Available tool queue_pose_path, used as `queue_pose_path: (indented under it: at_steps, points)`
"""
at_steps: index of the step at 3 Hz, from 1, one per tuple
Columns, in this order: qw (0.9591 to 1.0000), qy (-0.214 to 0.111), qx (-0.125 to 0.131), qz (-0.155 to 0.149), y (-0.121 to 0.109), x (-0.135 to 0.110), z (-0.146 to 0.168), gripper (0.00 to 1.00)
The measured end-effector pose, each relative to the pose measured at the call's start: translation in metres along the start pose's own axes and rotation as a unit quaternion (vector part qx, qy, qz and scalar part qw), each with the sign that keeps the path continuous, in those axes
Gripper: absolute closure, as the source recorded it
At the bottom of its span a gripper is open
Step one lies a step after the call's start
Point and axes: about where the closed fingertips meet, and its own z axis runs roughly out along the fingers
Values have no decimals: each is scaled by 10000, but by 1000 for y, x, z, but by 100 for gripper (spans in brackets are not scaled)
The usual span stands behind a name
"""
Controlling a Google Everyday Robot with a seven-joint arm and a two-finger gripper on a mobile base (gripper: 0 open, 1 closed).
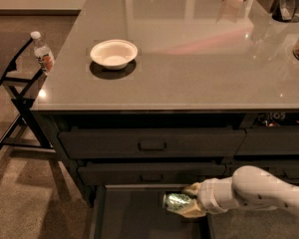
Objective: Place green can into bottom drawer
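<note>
Gripping green can (173,201) — end effector (187,202), over bottom drawer (129,219)

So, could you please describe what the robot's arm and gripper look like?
The arm is a smooth, rounded white shell narrowing to a white cylindrical wrist. The gripper, low over the bottom drawer, has two pale yellowish-tan fingers. No cables are visible.

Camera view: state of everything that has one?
bottom drawer, pulled open.
green can, on its side, gripped over the bottom drawer.
gripper, shut on the green can, low at the drawer's right.
upper drawers, pushed in.
white bowl, upright, empty.
water bottle, upright, capped.
</note>
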Motion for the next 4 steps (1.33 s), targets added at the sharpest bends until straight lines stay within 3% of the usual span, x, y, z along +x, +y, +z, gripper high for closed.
queue_pose_path:
  at_steps: [1, 2, 4]
  points:
    - [9995, 32, 315, -45, -6, 21, 40, 100]
    - [9973, 61, 727, -35, -40, 34, 68, 100]
    - [9966, -96, 805, 142, -42, 46, 87, 100]
